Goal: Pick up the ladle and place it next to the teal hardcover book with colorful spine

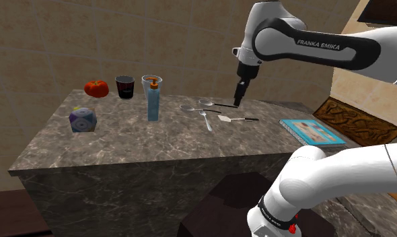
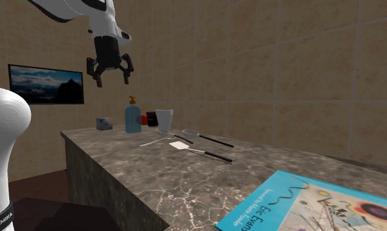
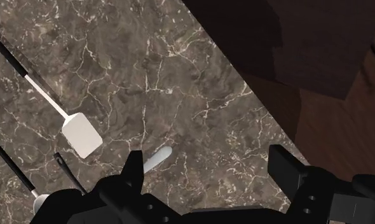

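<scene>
The dark brown, white-veined marble worktop looked smooth and polished. On it, the teal hardcover book showed a glossy printed cover.

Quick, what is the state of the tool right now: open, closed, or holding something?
Black two-finger tool: open, holding nothing.

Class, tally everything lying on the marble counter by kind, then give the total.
Kitchen utensils: 4
Cups: 2
Pump bottle: 1
Tomato: 1
Patterned cube: 1
Book: 1
Total: 10
</scene>
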Controlling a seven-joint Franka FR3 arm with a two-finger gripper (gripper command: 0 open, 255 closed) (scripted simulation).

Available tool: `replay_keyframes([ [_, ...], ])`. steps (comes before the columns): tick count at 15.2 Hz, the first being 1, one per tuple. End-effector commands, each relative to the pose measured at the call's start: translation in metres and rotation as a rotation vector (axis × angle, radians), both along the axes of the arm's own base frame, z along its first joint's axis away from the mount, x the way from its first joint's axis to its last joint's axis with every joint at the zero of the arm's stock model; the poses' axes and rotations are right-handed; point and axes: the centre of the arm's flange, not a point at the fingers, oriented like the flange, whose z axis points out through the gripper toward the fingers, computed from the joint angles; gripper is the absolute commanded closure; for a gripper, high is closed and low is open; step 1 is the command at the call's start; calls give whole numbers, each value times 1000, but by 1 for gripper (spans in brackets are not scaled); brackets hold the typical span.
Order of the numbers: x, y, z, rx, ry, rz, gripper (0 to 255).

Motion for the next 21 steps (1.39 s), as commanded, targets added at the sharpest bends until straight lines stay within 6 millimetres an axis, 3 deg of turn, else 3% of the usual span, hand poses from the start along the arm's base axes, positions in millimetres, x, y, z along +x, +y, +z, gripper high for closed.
replay_keyframes([
  [1,8,-24,-14,-1,4,42,0],
  [11,64,-129,-70,-4,28,237,0],
  [21,137,-221,-128,-6,51,431,0],
])
